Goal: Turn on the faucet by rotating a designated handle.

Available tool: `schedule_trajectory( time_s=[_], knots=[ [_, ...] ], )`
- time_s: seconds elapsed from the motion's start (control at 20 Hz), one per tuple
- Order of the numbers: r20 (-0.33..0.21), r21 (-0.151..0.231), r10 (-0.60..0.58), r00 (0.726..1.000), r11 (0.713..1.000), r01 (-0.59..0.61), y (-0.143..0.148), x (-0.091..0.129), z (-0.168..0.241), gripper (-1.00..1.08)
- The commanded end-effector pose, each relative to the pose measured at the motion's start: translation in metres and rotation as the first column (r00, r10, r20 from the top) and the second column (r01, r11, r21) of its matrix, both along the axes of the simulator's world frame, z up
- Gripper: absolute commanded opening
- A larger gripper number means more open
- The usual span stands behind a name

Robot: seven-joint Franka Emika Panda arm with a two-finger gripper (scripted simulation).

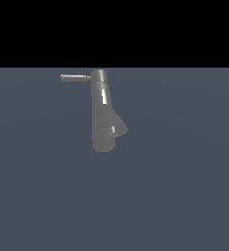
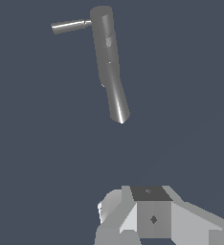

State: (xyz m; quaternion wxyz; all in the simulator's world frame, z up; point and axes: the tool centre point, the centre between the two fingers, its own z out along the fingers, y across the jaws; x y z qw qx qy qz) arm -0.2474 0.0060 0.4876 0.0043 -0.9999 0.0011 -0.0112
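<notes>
Pincer (image 2: 152,215) sits closest to the wrist camera; only its pale blocky housing shows, fingertips out of frame, so can't tell if it's open or closed. It's holding nothing visible and is well apart from the faucet. Not in the exterior view at all.

Exterior view, left to right: handle (image 1: 75,77), a thin rod sticking out sideways toward the view's left from the narrow top; then faucet (image 1: 103,112) standing on the dark bench (image 1: 185,196), stubby spout branching toward the right lower down.

Step, as I read it: approach, no contact yet. Next move calls for closing the gap to the handle's free end, then pushing it sideways around the faucet's axis.
</notes>
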Motion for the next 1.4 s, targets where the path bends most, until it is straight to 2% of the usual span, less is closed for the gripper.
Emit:
schedule_trajectory(
  time_s=[0.0, 0.15, 0.4, 0.55, 0.95, 1.35],
  knots=[
    [0.000, 0.000, 0.000, 1.000, 1.000, 0.000, 0.000, 0.000, 0.000, -1.00],
    [0.001, 0.008, -0.010, 1.000, 1.000, 0.010, -0.002, 0.000, 0.000, -1.00],
    [0.003, 0.043, -0.053, 0.999, 0.998, 0.053, -0.012, 0.001, -0.001, -1.00],
    [0.004, 0.048, -0.057, 0.998, 0.997, 0.057, -0.013, 0.001, -0.001, -1.00],
    [-0.001, 0.033, -0.090, 0.996, 0.995, 0.089, -0.012, 0.009, -0.001, -1.00],
    [-0.009, -0.006, -0.187, 0.982, 0.982, 0.187, -0.008, 0.034, -0.004, -1.00]
  ],
)
